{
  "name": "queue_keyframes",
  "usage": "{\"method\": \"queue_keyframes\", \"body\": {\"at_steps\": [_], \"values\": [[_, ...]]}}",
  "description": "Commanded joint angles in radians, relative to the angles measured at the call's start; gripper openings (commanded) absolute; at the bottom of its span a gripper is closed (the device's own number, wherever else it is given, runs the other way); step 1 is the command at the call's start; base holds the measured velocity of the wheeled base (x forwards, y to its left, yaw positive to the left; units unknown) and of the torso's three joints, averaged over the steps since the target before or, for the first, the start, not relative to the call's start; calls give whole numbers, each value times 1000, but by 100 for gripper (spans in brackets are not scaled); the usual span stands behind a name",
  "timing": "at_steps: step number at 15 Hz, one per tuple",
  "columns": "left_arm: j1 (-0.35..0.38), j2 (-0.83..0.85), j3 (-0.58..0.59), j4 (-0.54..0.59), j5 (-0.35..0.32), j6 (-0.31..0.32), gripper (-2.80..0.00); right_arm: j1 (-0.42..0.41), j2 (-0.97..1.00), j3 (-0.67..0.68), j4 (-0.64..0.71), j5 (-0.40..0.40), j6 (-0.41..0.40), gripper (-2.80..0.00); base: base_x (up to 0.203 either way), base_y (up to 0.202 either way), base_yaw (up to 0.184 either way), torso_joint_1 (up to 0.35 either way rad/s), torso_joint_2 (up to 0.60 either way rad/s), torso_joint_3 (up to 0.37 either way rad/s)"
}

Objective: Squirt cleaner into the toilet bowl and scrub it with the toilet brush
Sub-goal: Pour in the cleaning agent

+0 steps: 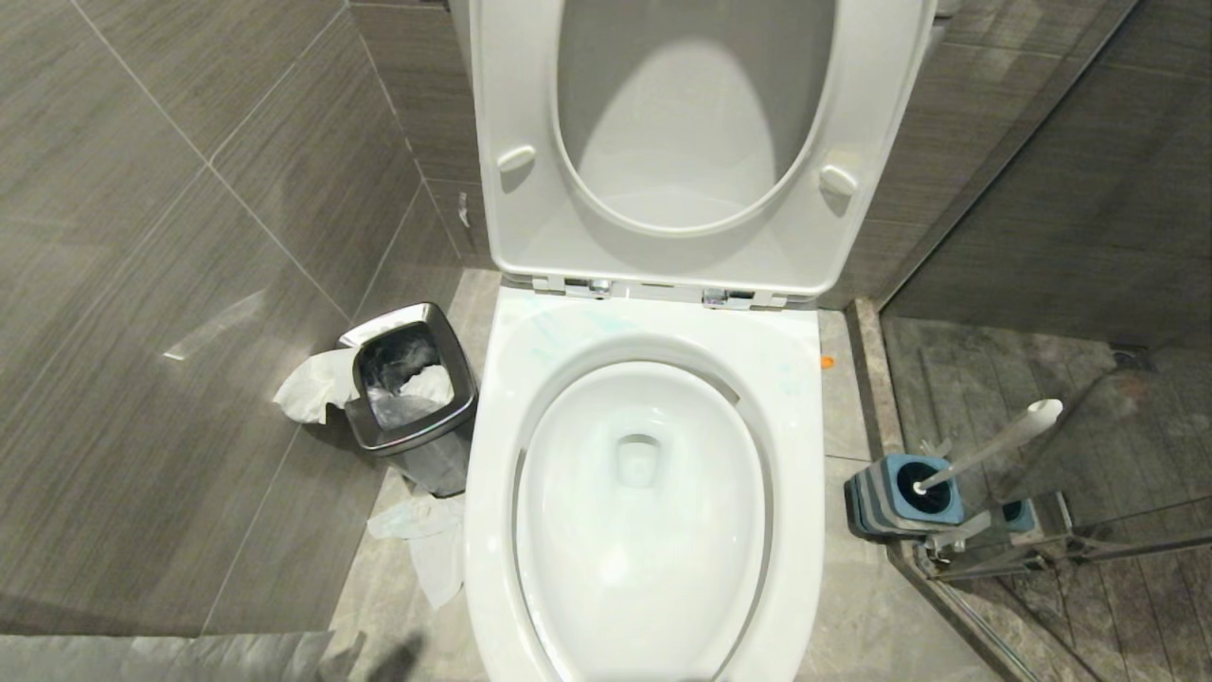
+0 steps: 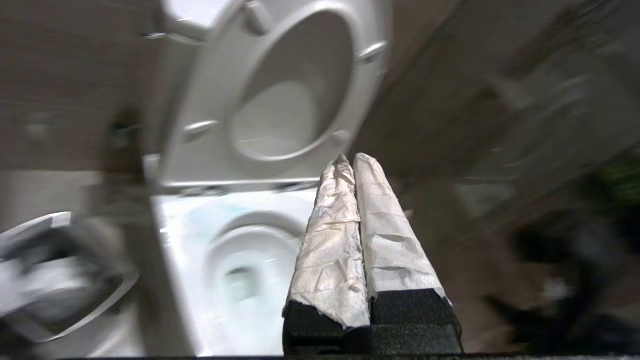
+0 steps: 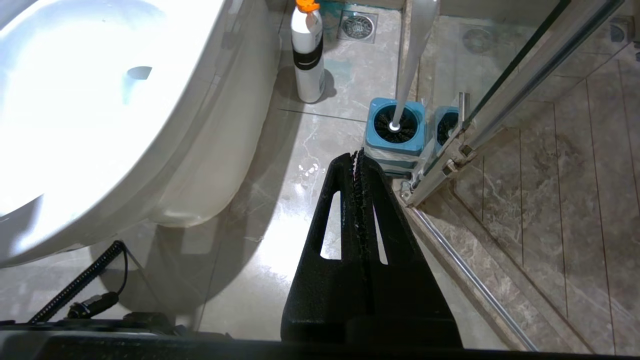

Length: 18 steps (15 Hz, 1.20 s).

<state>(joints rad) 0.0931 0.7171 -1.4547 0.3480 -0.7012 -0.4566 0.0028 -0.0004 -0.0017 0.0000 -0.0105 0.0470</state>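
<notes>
Beyond closed right fingers [image 3: 358, 156]: toilet brush [image 3: 411, 60] upright in holder [image 3: 395, 131].

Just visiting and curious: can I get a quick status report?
Both grippers, left and right, shut, empty. Toilet brush in holder; toilet bowl open, blue streaks on rim. Nothing blocking.

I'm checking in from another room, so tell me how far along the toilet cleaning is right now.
Possibly done: faint teal cleaner streaks show on the toilet bowl rim. In hand: nothing; the left gripper is shut and empty in front of the toilet, and the right gripper is shut and empty above the floor. Left: the scrubbing, since the toilet brush stands in its holder.
</notes>
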Motion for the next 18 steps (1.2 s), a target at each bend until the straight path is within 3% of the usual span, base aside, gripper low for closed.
{"method": "queue_keyframes", "body": {"at_steps": [1, 2, 3, 9, 18], "values": [[-88, 7, 40, 62, 195, 352, -280, 0, 0, 0, 0, 0, 1, -280, 0, 0, 0, 0, 0, 0], [-121, 4, 54, 69, 251, 461, -280, 0, 0, 0, 0, 0, 1, -280, 0, 0, 0, 0, 0, 0], [-137, -4, 61, 69, 292, 521, -280, 0, 0, 0, 0, 0, 1, -280, 0, 0, 0, 0, 0, 0], [-135, -138, 119, 70, 374, 564, -280, 0, 0, 0, 0, 0, 1, -280, 0, 0, 0, 0, 0, 0], [-124, -447, 289, 72, 383, 572, -280, 0, 0, 0, 0, 0, 1, -280, 0, 0, 0, 0, 0, 0]]}}
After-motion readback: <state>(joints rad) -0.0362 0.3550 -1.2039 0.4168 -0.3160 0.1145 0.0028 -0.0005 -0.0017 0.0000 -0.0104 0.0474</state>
